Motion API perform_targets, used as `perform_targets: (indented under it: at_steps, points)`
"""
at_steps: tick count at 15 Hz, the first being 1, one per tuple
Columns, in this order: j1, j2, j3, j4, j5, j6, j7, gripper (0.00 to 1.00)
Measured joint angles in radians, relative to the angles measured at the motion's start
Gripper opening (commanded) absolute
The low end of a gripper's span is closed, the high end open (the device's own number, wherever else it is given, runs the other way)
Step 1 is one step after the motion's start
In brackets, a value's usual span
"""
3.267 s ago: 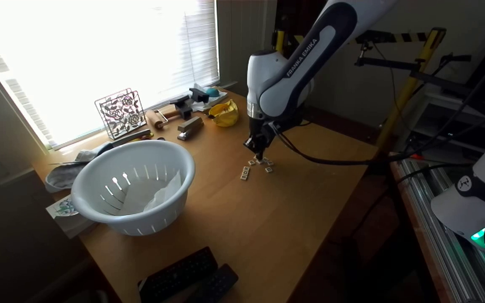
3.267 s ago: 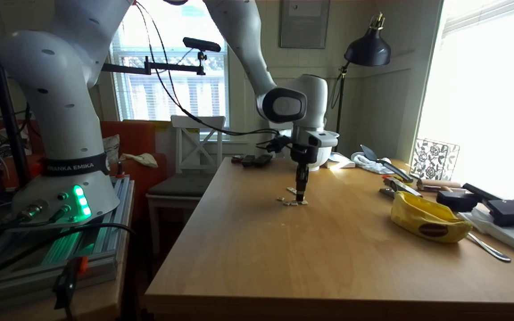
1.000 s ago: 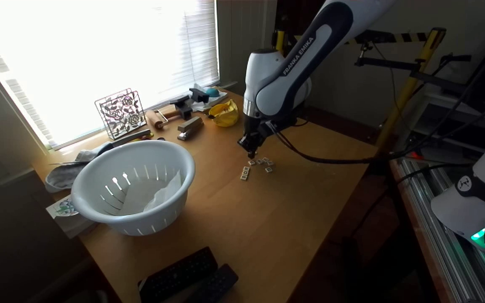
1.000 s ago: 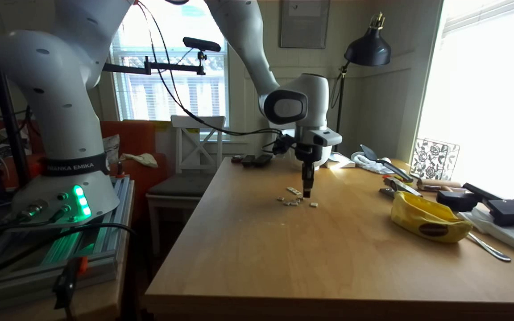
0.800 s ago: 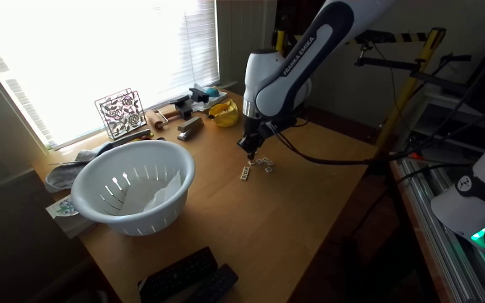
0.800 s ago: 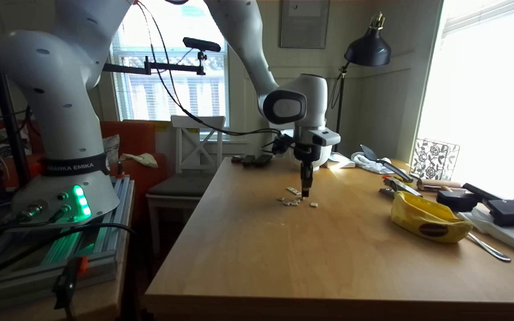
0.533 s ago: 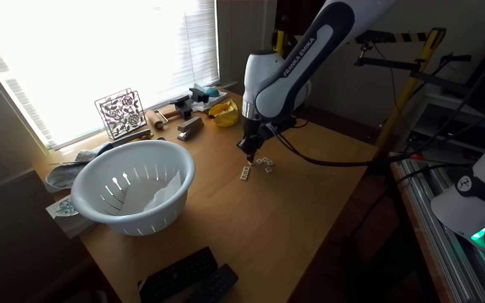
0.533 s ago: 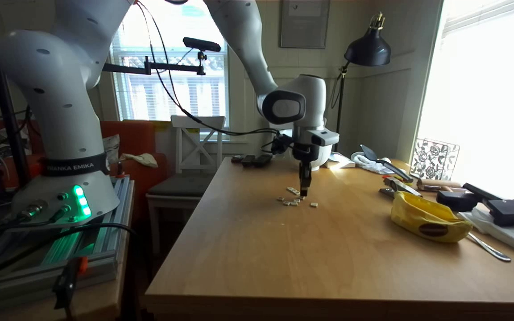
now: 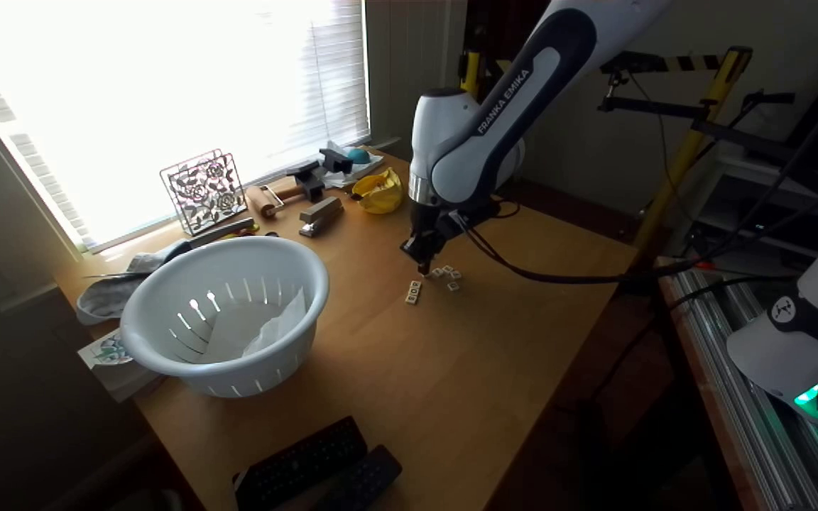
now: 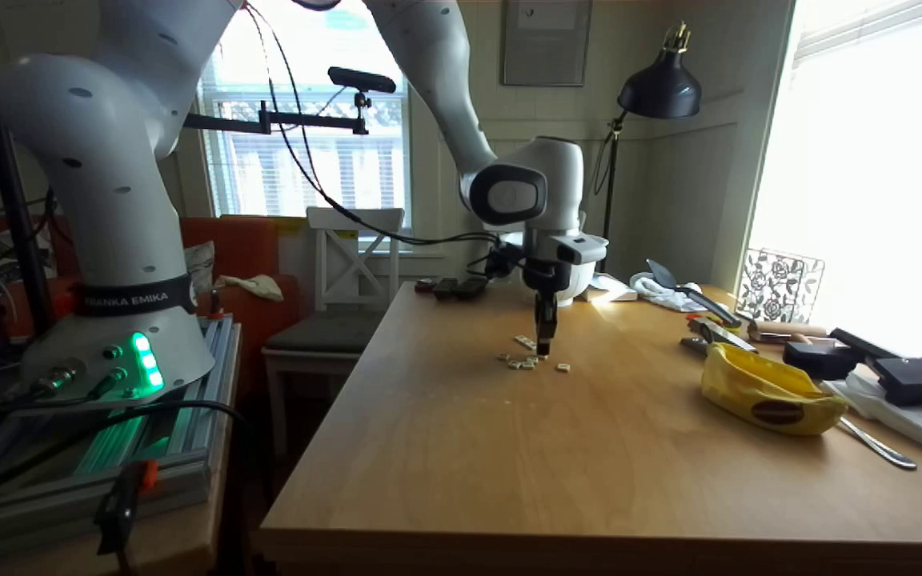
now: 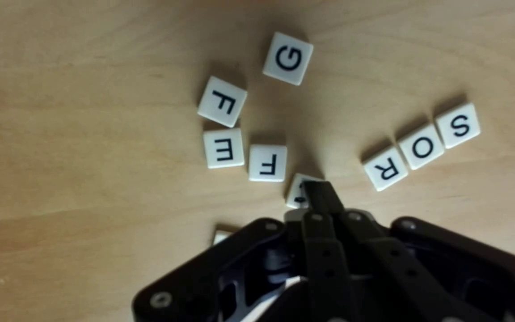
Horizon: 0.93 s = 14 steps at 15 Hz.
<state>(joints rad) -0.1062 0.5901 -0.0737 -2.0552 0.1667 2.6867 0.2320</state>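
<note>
Pointing down, the gripper (image 11: 323, 188): black jaws closed against each other, lower right of centre in the wrist view.
Part-covered tile (image 11: 296, 192): just below the middle of the wrist view, lying at the tip of the jaws, which hide its right side and most of its letter; whether they touch it I cannot tell.
Half-seen tile (image 11: 221, 236): lower left of centre, mostly behind the gripper's body.
Upside-down F tile (image 11: 268, 163): middle of the wrist view, just left of the part-covered one.
E tile (image 11: 224, 148) and tilted F tile (image 11: 223, 102): left of centre, the F above, corners nearly meeting.
R tile (image 11: 386, 168), O tile (image 11: 421, 146), S tile (image 11: 458, 125): right half of the wrist view, side by side in a rising row.
G tile (image 11: 288, 58): upper middle, apart from the others.
Table (image 9: 466, 355): wooden, across the middle of both exterior views.
Remote controls (image 9: 302, 458): two, dark, bottom of an exterior view.
Colander (image 9: 292, 362): white, left half of an exterior view.
Stapler (image 9: 320, 215) and yellow pouch (image 9: 378, 193): upper middle of an exterior view, the pouch farther back.
Window (image 9: 167, 92): glaring, upper left of an exterior view, behind a patterned metal holder (image 9: 206, 195).
</note>
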Motion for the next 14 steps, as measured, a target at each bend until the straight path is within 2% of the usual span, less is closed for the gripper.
perform_targets:
  at_steps: [9, 14]
  points:
    - [0.017, 0.019, -0.085, 0.024, 0.0, 0.0, 0.081, 0.0]
    - [0.015, 0.021, -0.091, 0.027, 0.0, -0.001, 0.087, 0.0]
